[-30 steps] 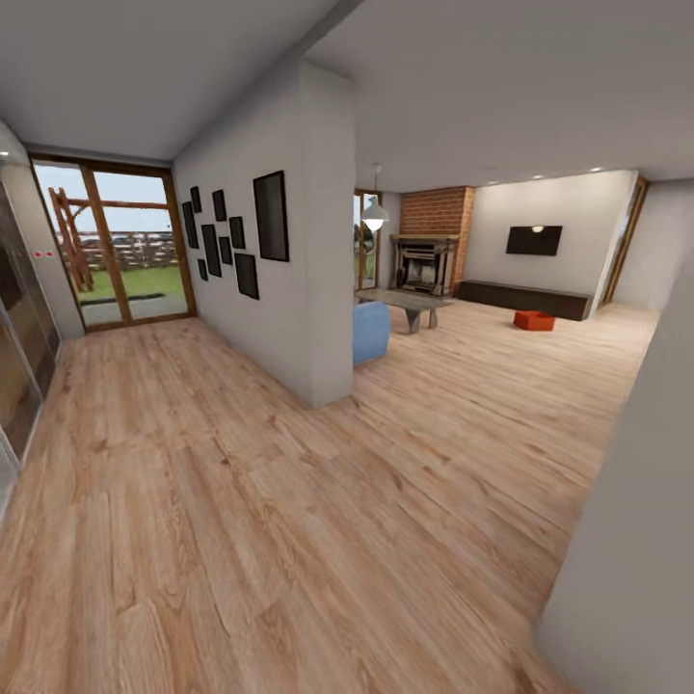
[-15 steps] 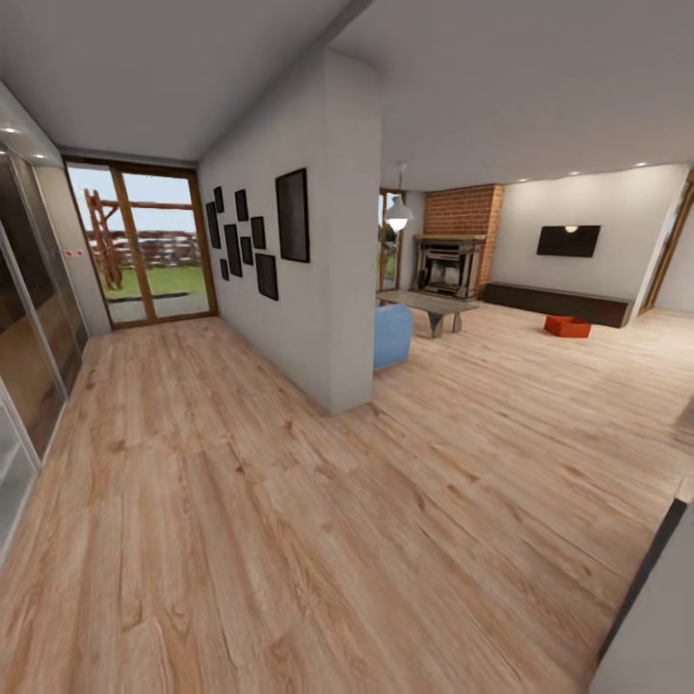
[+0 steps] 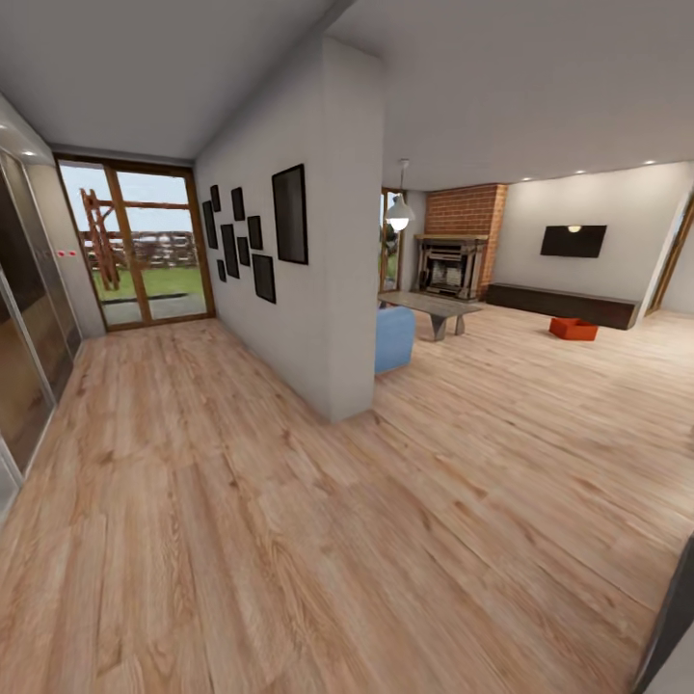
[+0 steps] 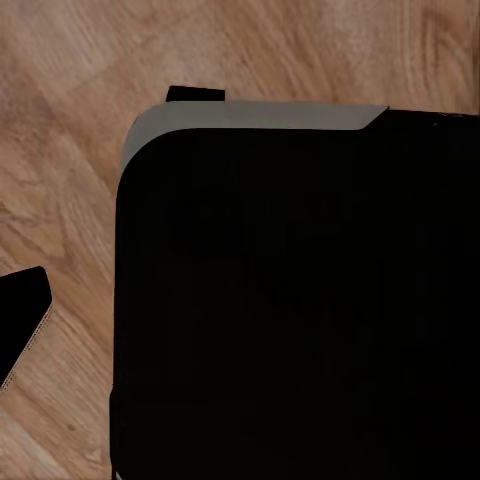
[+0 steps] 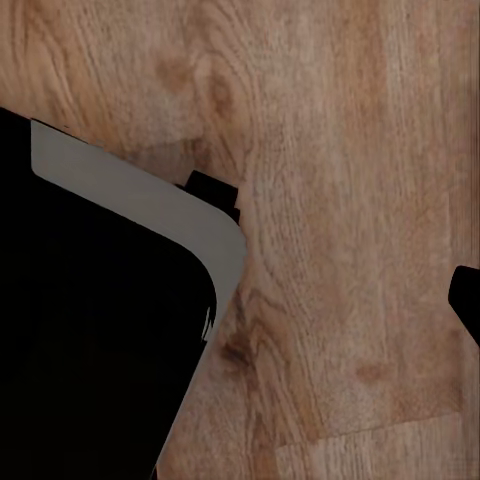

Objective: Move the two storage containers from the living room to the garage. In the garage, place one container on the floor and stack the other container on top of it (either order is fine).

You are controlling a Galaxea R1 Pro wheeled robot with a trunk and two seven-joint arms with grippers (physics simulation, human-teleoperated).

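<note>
Transit phase, judged. Storage container (image 3: 573, 329) sits on living room plank floor (image 3: 289, 501), right of frame centre, before dark bench (image 3: 562, 305); second container unseen. Pincer state cannot be told.

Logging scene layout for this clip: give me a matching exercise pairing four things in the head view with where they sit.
Things:
1. storage container
2. TV
3. picture frames
4. glass doors

Places:
A. end of the left hallway
B. wood floor in front of the dark bench
C. side of the dividing wall
D. far wall above the bench

Pairs: 1-B, 2-D, 3-C, 4-A
</note>
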